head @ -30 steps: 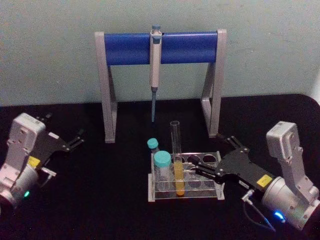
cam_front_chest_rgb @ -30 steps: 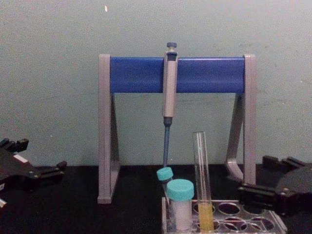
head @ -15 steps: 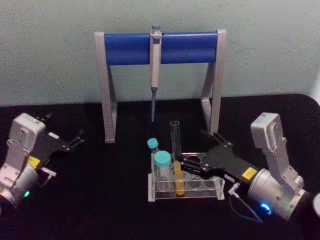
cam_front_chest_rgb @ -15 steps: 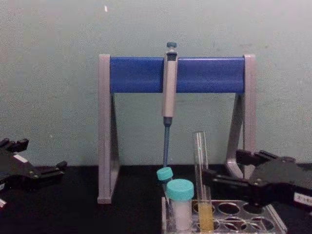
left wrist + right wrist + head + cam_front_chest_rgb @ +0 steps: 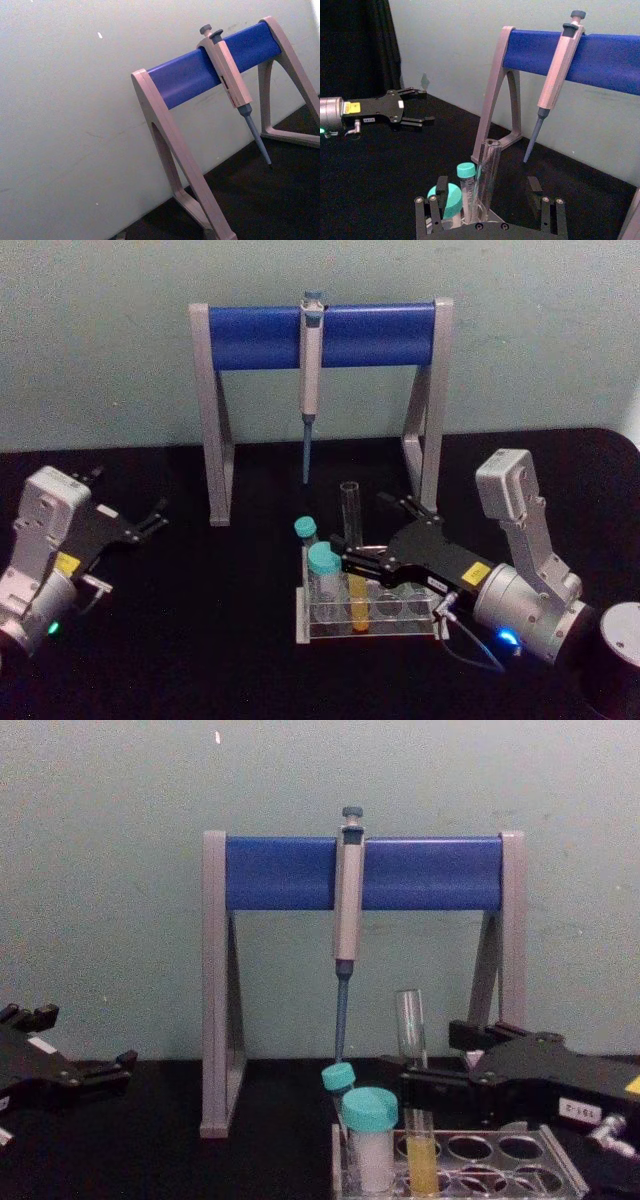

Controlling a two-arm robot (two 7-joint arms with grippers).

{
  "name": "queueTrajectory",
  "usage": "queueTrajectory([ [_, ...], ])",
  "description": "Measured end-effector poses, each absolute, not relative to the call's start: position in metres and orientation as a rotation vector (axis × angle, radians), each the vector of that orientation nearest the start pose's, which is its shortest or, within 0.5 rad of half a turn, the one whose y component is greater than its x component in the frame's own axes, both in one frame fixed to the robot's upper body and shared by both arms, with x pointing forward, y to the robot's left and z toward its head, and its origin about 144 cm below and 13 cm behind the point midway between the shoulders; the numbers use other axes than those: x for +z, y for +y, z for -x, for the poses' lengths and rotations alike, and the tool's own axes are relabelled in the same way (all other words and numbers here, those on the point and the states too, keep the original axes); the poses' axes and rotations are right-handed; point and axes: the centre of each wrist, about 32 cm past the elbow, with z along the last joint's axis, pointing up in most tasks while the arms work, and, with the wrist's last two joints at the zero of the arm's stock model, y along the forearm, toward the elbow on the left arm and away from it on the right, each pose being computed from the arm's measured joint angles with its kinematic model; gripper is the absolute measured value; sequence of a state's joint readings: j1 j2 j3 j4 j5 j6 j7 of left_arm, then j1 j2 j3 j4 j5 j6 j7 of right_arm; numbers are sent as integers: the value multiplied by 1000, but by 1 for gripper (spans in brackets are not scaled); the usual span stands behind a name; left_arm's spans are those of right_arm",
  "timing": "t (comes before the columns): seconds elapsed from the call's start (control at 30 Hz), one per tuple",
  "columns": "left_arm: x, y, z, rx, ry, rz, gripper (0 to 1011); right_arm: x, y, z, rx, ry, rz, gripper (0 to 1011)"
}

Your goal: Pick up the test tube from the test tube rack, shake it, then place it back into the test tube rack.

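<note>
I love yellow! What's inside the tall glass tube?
Yellow liquid sits at the bottom of the test tube. Its top looks empty. The right tool covers its middle in the chest view, hiding that part.

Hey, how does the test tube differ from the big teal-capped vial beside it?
The test tube is tall, slim and uncapped; the teal-capped vial is short, wider and capped. The tube holds yellow liquid; the vial looks white inside. The open right gripper flanks the tube, not the vial. Both stand upright in the test tube rack. The left gripper sits idle, far left.
</note>
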State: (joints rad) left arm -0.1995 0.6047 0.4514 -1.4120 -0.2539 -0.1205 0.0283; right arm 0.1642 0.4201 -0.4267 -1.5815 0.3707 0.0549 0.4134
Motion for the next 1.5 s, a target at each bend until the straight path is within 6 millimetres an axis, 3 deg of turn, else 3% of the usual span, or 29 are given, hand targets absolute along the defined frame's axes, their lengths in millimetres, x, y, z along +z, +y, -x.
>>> queueTrajectory([
  [1.3, 1140, 310, -489, 1248, -285, -304, 1001, 1171, -218, -487, -754, 47, 132, 1000],
  [1.5, 1140, 310, -489, 1248, -285, -304, 1001, 1171, -218, -487, -755, 47, 132, 903],
])
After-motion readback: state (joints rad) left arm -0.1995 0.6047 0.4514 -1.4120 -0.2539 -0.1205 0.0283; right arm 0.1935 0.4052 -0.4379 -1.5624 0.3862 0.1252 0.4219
